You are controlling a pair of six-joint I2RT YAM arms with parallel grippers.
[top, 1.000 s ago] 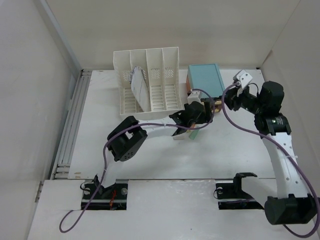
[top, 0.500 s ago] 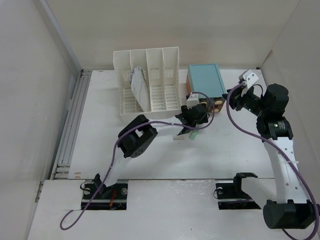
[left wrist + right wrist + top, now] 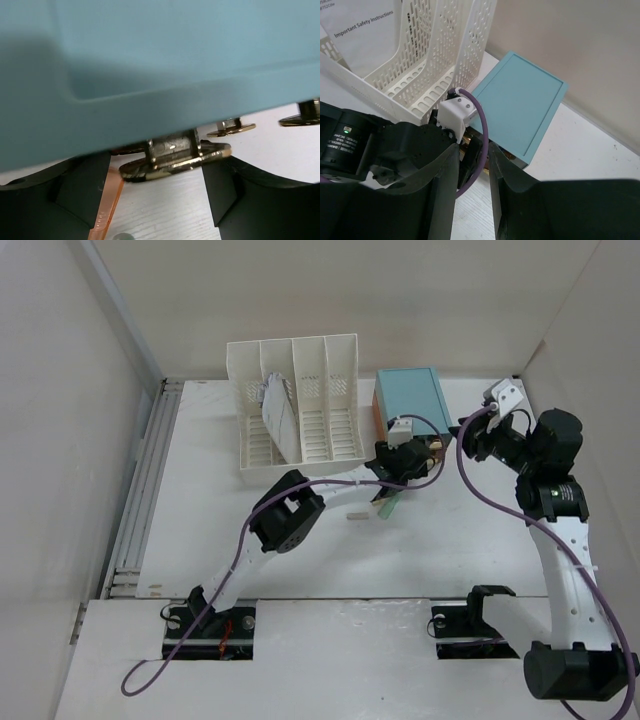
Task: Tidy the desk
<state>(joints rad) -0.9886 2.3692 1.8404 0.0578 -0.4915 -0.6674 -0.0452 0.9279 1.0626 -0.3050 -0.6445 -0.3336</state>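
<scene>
Desk surface (image 3: 470,530) lies under both arms, long axis left-right, grey rail (image 3: 145,490) along its left edge. Left fingers (image 3: 82,187) spread wide, straddling the brass pull (image 3: 172,157) on the teal box (image 3: 410,400), possibly touching it. Right fingers (image 3: 512,200) narrow, holding nothing.

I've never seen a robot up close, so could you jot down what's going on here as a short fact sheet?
Surface: white desk
At the back: white file rack holding a booklet; teal drawer box to its right
Left hand: open, straddling the brass handle on the box's front
Right hand: open and empty, hovering to the right of the box
</scene>
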